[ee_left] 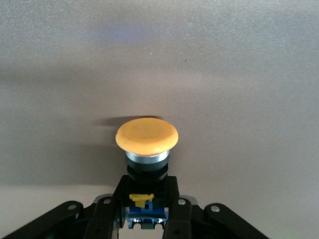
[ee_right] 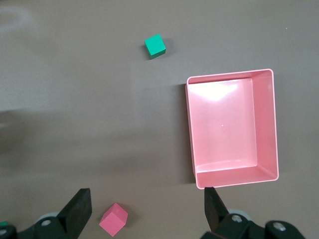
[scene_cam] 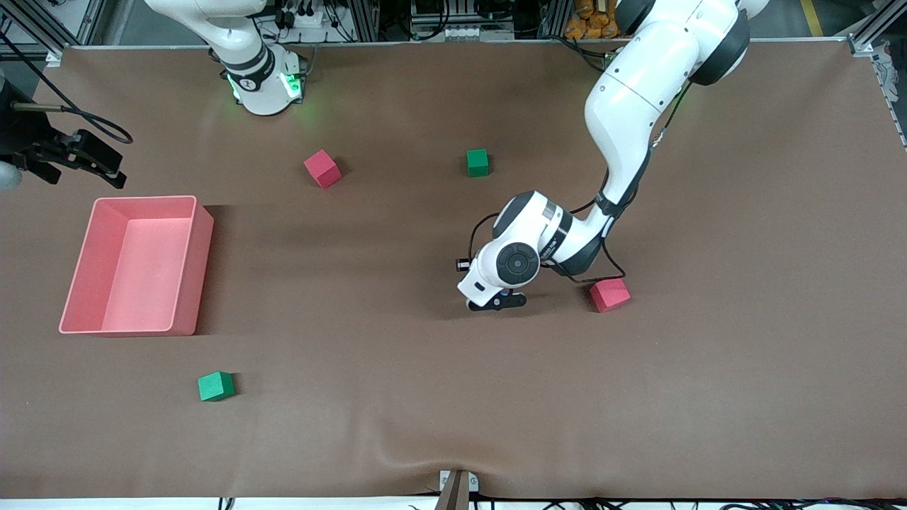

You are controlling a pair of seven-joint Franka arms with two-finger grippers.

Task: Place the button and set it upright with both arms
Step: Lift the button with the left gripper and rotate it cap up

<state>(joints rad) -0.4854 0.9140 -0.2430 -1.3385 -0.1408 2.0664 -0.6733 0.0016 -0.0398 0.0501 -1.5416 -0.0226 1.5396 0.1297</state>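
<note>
From the front, my left jaws (scene_cam: 497, 302) are down at the table (scene_cam: 744, 389) near its middle, wrist bent low, with a red cube (scene_cam: 609, 295) just beside them toward my left arm's end. The button (scene_cam: 504, 293) shows there only as a speck of blue under the wrist. My right jaws (scene_cam: 92, 164) wait in the air at the table's edge by the pink bin (scene_cam: 186, 273), well apart from the work.

In my left wrist view, my left jaws (ee_left: 148, 211) are closed on the button (ee_left: 147, 149), gripping its black and blue body; the orange cap points straight away from my fingers (ee_left: 105, 214). So its long axis runs along my reach, lying close to flat over the table, I judge, not yet upright. The table around the cap is bare, which leaves room to tip it.

In my right wrist view, my right jaws (ee_right: 144, 206) stand wide and hold nothing, high over the pink bin (ee_right: 230, 180), a green cube (ee_right: 155, 46) and a red cube (ee_right: 113, 219). My left arm is plainly the nearer one.
</note>
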